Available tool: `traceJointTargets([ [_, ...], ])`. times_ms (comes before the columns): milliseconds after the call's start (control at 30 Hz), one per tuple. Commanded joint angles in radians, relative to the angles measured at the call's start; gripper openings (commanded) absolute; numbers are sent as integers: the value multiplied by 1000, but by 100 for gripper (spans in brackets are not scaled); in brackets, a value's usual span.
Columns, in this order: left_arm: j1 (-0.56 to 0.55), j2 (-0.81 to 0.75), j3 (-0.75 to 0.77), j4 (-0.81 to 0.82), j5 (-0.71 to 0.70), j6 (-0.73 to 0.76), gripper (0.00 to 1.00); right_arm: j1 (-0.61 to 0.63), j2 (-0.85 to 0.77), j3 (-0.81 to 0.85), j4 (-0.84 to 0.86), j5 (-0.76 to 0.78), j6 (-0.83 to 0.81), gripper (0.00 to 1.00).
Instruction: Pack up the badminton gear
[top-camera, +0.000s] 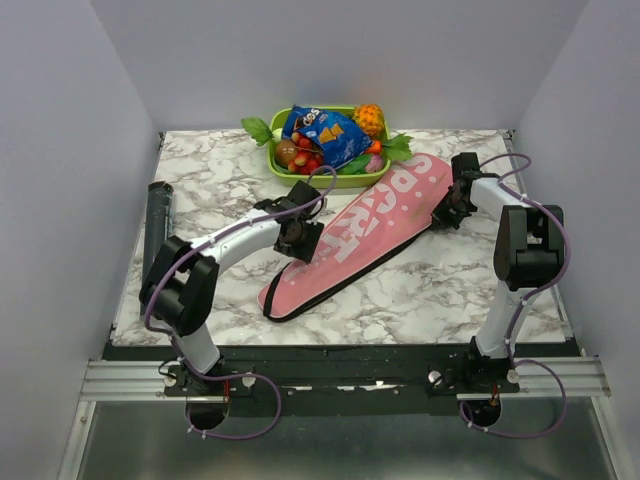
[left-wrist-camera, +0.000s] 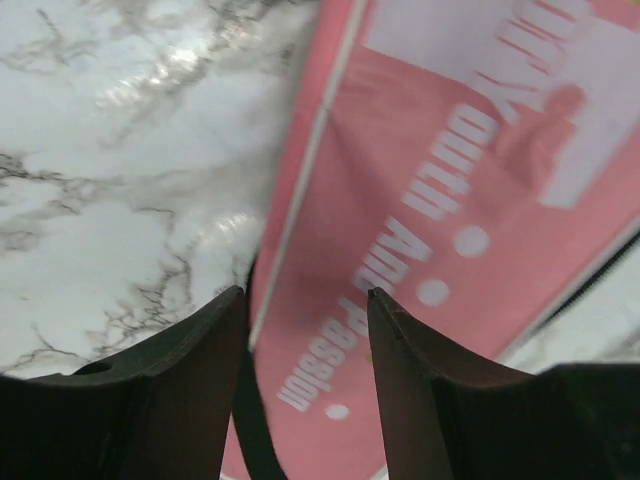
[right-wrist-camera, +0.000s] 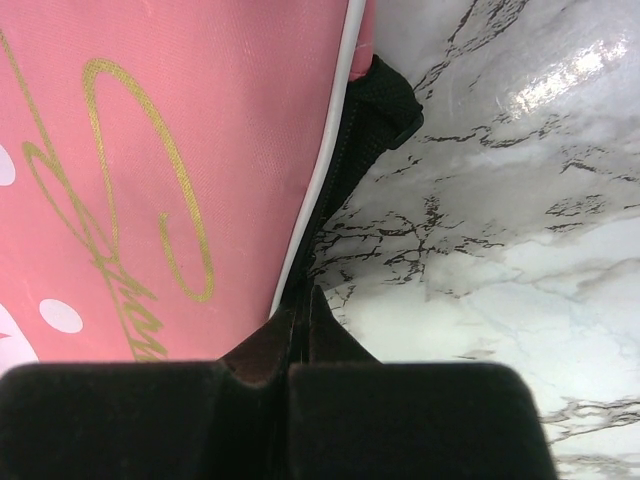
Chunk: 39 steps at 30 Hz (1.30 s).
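Note:
The pink racket-shaped bag (top-camera: 370, 225) lettered "SPORT" lies flat and diagonal across the table. My left gripper (top-camera: 303, 245) is open just above the bag's left edge towards its narrow end; in the left wrist view (left-wrist-camera: 305, 295) the jaws straddle the white piping and black zipper line of the bag (left-wrist-camera: 450, 200). My right gripper (top-camera: 445, 218) is at the bag's wide end; in the right wrist view (right-wrist-camera: 300, 300) its jaws are shut on the black zipper edge of the bag (right-wrist-camera: 150, 150). A long black tube (top-camera: 157, 220) lies at the table's left edge. No rackets or shuttlecocks are in view.
A green tray (top-camera: 340, 182) with toy fruit and a blue snack packet (top-camera: 325, 130) stands at the back centre, just behind the left gripper and the bag's wide end. Grey walls close in the table on three sides.

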Motion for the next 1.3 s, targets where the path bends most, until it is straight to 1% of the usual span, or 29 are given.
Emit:
traceJointTargets([
  [0, -34, -136, -56, 7, 120, 15, 61, 18, 4, 3, 24, -38, -17, 1],
  [167, -34, -216, -145, 7, 129, 23, 63, 19, 10, 17, 10, -32, -24, 1],
  [267, -37, -224, -197, 19, 148, 16, 63, 23, 18, 29, 2, -28, -26, 0],
  [433, -52, -202, -248, 65, 158, 3, 64, 29, 22, 36, -2, -24, -34, 0],
  [600, -75, -175, -263, 99, 169, -2, 65, 35, 32, 49, -12, -21, -50, 0],
  [800, -124, -121, -292, 119, 117, -2, 65, 61, 41, 64, -24, -18, -80, 1],
  [1000, -127, -66, -308, 142, 123, -2, 60, 145, 19, 29, -21, -29, -70, 1],
  [1167, -127, -50, -302, 159, 137, -16, 56, 260, -37, -66, 14, -58, -32, 0],
  [1267, -127, -50, -296, 167, 149, -20, 55, 337, -57, -108, 27, -86, -2, 0],
])
